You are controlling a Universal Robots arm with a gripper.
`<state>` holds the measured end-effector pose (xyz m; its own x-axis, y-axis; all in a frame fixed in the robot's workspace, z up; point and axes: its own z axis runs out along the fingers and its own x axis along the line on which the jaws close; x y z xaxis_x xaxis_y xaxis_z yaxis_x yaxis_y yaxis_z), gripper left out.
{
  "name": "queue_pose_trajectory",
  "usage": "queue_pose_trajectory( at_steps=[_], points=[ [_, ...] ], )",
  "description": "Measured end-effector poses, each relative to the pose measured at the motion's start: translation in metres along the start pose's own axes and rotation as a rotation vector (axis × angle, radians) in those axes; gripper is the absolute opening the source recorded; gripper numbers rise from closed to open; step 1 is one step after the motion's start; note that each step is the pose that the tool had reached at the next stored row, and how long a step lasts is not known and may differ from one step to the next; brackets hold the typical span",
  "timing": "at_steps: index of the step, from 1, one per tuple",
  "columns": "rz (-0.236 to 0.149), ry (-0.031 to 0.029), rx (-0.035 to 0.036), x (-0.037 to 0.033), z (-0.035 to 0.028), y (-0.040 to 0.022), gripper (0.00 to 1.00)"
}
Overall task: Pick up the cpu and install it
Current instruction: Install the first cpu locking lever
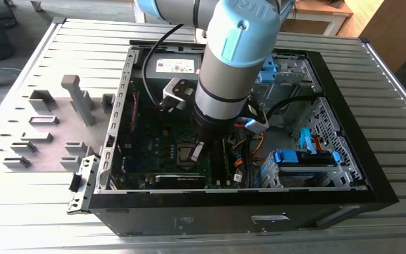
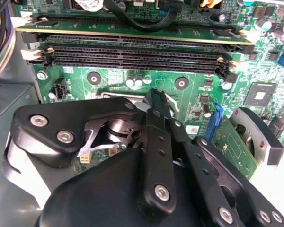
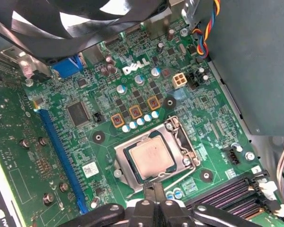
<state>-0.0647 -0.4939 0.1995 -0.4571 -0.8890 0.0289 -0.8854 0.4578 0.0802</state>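
cpu (image 3: 153, 158) sat flat in the socket (image 3: 154, 158) on the board | gripper (image 3: 154, 191) hovered just over its edge, fingers pinched together, grasping nothing | judged: light, stiff, thin, slick lid, fragile underside; take it by opposite edges, level.

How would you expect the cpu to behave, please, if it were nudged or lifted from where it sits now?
The cpu is a thin flat square with a metal top, so probably rigid and light. It lies flat inside the socket frame, so a sideways nudge would likely meet the frame rather than slide it. Its smooth top and low edges may offer the pincer little grip.
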Motion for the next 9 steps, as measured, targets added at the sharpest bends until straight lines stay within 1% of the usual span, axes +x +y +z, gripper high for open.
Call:
queue_pose_trajectory(
  at_steps=[9],
  points=[
    [0.007, -0.0005, -0.0002, 0.0007, 0.0068, -0.001, 0.11]
  ],
)
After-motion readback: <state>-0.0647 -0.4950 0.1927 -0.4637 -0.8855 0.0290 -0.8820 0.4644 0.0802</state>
